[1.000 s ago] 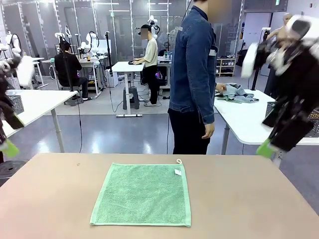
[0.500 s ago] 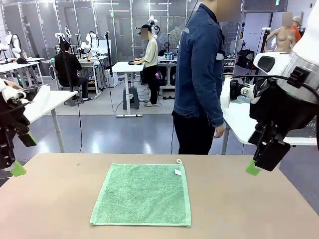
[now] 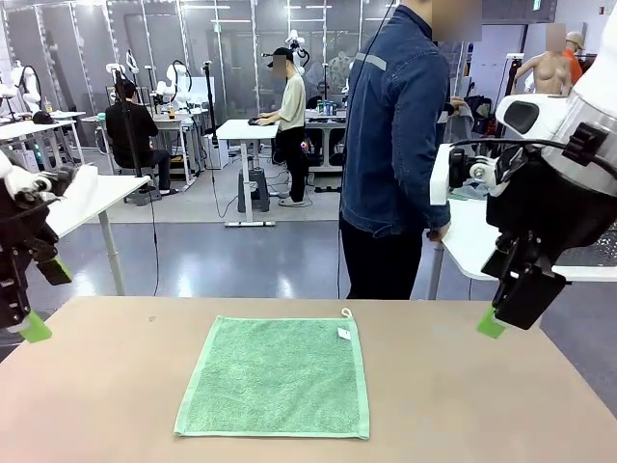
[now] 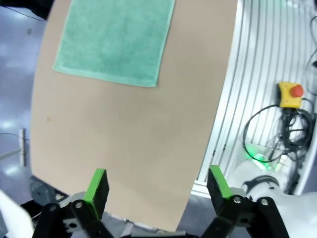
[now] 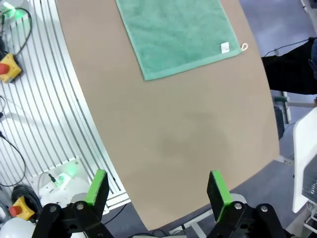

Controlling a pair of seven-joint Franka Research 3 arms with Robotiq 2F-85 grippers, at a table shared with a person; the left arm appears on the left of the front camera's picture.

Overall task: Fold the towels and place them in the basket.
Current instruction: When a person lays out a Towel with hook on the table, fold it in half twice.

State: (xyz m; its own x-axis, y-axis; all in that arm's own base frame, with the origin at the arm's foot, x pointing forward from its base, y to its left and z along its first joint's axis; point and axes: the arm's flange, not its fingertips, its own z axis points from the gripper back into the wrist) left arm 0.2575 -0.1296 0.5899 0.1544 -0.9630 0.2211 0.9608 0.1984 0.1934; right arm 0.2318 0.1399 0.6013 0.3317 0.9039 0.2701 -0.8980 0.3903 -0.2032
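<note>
While the green towel [image 3: 275, 376] lies flat and spread out in the middle of the table [image 3: 482, 405], the arms hang up by the table's two sides; the left gripper [image 4: 157, 184] is wide open and holds nothing; the right gripper [image 5: 157, 187] is wide open and empty too; a person [image 3: 395, 154] in a blue jacket stands at the far side.

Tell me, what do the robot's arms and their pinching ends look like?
The right arm has a rounded glossy white shell, a black wrist section and thin black cables looping over it. The left arm shows the same white and black. The left gripper and right gripper are black, each with two straight jaws tipped in bright green pads.
</note>
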